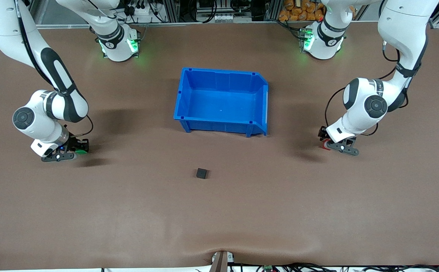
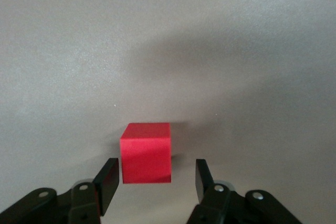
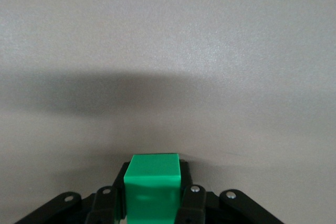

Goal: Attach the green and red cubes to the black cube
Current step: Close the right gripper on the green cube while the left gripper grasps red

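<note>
The black cube [image 1: 202, 173] sits alone on the brown table, nearer the front camera than the blue bin. At the right arm's end of the table, my right gripper [image 1: 76, 148] [image 3: 152, 192] is down at the table surface and shut on the green cube [image 1: 80, 152] [image 3: 153, 184]. At the left arm's end, my left gripper [image 1: 328, 143] [image 2: 156, 165] is low over the table and open. Its fingers stand on either side of the red cube [image 1: 324, 145] [image 2: 146, 153], which rests on the table. A gap shows between the cube and one finger [image 2: 201, 174].
A blue bin [image 1: 219, 126] stands empty at the table's middle, closer to the arms' bases than the black cube. The brown mat wrinkles near the front edge, where a small clamp [image 1: 221, 260] sits.
</note>
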